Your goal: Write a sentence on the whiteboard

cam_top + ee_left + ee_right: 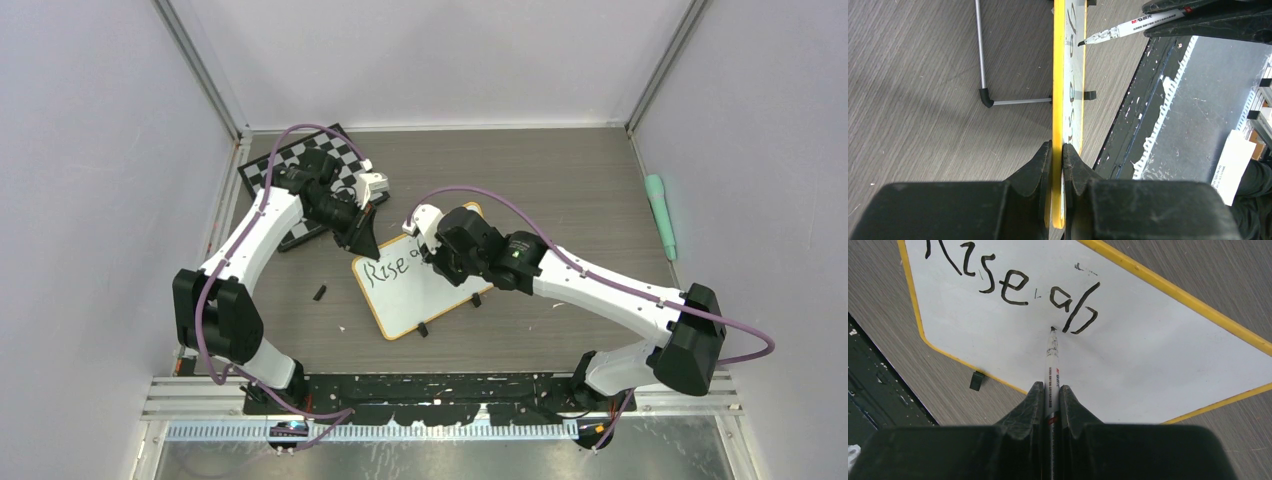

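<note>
My left jaws are pinched narrow on the rim of the whiteboard (420, 300), at its ten o'clock corner, steadying it mid-tabletop (560, 190). The sentence (1013, 285) reads "Rise ab" so far. My right jaws clamp the marker (1052, 365), with its tip just at seven o'clock of the "b". I judge we're mid-word. Next comes the "o", toward three o'clock, with light, even pressure.
</note>
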{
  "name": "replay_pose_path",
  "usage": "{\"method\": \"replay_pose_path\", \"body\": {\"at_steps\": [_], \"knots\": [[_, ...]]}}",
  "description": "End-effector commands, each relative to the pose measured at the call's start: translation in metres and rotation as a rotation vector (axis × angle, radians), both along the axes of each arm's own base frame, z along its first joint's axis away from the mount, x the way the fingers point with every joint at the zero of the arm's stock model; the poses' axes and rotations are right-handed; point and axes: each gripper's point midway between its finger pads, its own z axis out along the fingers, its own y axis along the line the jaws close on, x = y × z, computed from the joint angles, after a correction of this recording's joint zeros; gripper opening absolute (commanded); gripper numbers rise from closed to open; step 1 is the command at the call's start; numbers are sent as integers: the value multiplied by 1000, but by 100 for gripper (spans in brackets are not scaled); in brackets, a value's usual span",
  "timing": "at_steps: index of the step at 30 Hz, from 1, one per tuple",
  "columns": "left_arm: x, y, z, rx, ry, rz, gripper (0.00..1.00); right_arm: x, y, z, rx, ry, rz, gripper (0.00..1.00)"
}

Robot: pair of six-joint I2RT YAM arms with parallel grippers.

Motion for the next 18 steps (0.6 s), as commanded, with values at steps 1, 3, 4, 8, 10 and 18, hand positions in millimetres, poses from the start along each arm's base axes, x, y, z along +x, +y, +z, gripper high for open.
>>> {"method": "replay_pose_path", "body": {"at_steps": [1,3,4,8,10,18], "knots": [[2,-1,7,-6,-48,-17,1,0,10,31,82,-27,9,0],[2,-1,7,-7,-46,-17,1,-1,9,36,93,-34,10,0],[2,-2,8,-9,-47,-18,1,-1,9,39,100,-37,11,0],[2,-2,8,-10,-48,-19,0,-2,7,48,119,-49,9,0],[2,-1,8,-9,-49,-19,1,-3,6,52,128,-54,10,0],[1,-1,10,-10,-51,-17,1,1,-4,68,167,-53,0,0]]}}
